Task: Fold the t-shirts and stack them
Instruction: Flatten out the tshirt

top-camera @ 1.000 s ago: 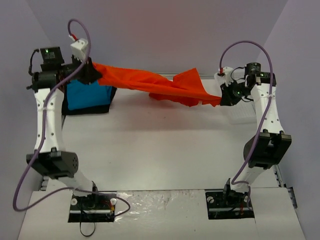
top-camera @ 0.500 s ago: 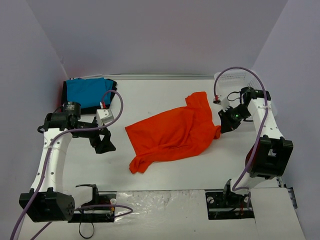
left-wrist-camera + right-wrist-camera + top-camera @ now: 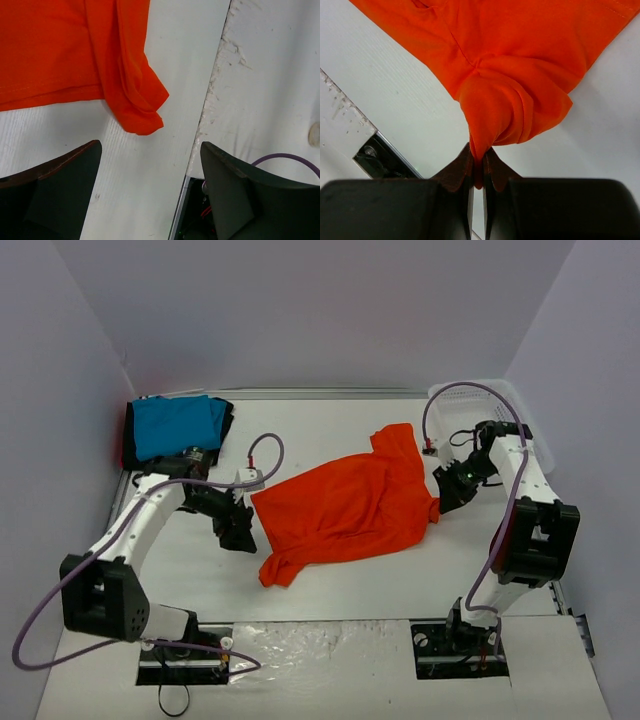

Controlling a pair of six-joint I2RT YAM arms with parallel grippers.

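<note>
Top external view: one bright orange-red cloth t-shirt (image 3: 345, 505) lies rumpled at frame centre, apparently at the spreading step. The right gripper (image 3: 438, 506) pinches its right edge. The left gripper (image 3: 240, 533) hangs wide and empty by the left hem, and probably must grasp there next. Upper left, one folded turquoise shirt (image 3: 175, 425) tops one black shirt (image 3: 227, 426).

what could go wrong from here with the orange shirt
The right tool pinches only a bunched bit of the bright orange-red cloth t-shirt; pulling may drag the whole shirt, or the cloth may slip out. The crumpled hem corner near the open left tool lies doubled over, so folding now could trap creases.
</note>
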